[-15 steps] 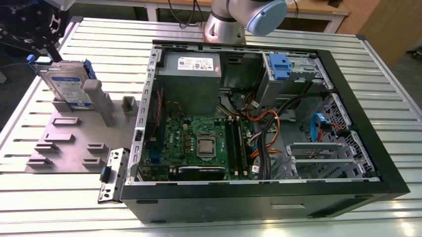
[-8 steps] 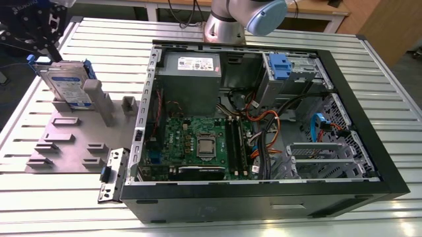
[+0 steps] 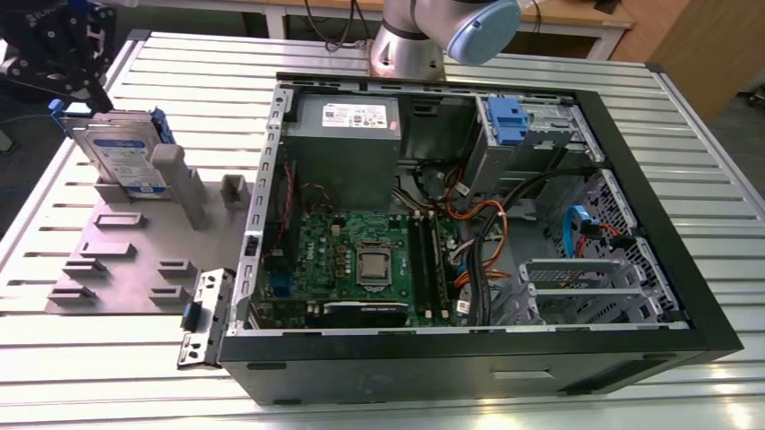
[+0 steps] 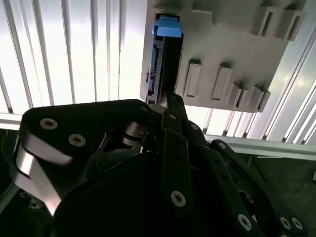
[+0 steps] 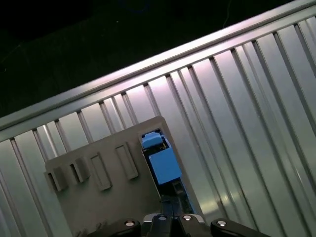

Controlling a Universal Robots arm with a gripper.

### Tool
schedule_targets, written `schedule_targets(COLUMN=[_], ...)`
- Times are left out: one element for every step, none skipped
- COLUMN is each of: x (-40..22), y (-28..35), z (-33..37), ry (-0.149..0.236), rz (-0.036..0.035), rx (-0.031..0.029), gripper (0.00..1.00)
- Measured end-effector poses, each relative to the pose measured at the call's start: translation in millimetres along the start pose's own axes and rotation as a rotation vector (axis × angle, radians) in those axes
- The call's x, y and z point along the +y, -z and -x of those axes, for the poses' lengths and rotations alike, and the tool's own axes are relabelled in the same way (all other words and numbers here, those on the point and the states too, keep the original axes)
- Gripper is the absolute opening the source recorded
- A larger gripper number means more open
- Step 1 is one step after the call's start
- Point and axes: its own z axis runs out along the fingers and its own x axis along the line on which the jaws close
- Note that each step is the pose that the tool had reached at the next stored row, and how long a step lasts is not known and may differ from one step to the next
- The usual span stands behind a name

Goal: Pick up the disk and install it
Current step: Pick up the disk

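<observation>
While the gripper (image 3: 81, 90) hangs over one corner of the slatted metal table (image 3: 120, 376), its black linkage sits just above the top edge of the disk (image 3: 120, 157). The gripper is closed, but I cannot tell whether it touches the disk. Directly beneath the gripper, the disk stands upright on its edge in a slot of a gray fixture plate (image 3: 132, 260), with the white-and-blue label showing and the blue carrier framing its sides. In the second wrist view the gripper (image 4: 170, 101) points down along the disk (image 4: 160, 64), seen edge-on with the carrier's blue end at its far tip. The first wrist view shows the other blue end of the disk (image 5: 163, 165) just ahead of the gripper (image 5: 170, 218). The fixture plate (image 4: 237, 54) spreads away from the gripper and carries several raised blocks and slots. Well apart from the gripper, past the fixture, an open computer case (image 3: 669, 296) lies on its side on the table. Inside it are a green motherboard (image 3: 358, 233), a gray power supply (image 3: 347, 116) and orange and black cables. A drive cage with a blue clip (image 3: 508, 121) sits towards the back right corner of the case. The arm's base (image 3: 413, 49) stands behind the case.
</observation>
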Motion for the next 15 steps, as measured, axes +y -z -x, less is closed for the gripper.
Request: schedule_targets(x=[0.0, 0.0, 0.0, 0.0, 0.0, 0.0, 0.0, 0.0, 0.0, 0.0, 0.0, 0.0, 0.0, 0.0, -0.1], y=[-0.1, -0.2, -0.3, -0.4, -0.5, -0.6, -0.7, -0.9, -1.0, -1.2, -1.4, -1.6, -1.8, -2.0, -2.2], z=[0.0, 0.0, 0.0, 0.0, 0.0, 0.0, 0.0, 0.0, 0.0, -0.1, -0.1, -0.1, -0.1, -0.1, -0.1], ry=[0.018, 0.036, 0.054, 0.072, 0.091, 0.109, 0.126, 0.144, 0.162, 0.179, 0.196, 0.213, 0.229, 0.244, 0.256], rz=[0.0005, 0.001, 0.0015, 0.002, 0.0025, 0.003, 0.0035, 0.004, 0.0046, 0.0051, 0.0058, 0.0064, 0.007, 0.0077, 0.0089], rx=[0.0002, 0.0004, 0.0005, 0.0007, 0.0008, 0.0009, 0.0011, 0.0012, 0.0011, 0.0008, 0.0005, 0.0002, -0.0001, -0.0013, -0.004], gripper=[0.11, 0.11, 0.11, 0.11, 0.11, 0.11, 0.11, 0.11, 0.11, 0.11, 0.11, 0.11, 0.11, 0.11, 0.11])
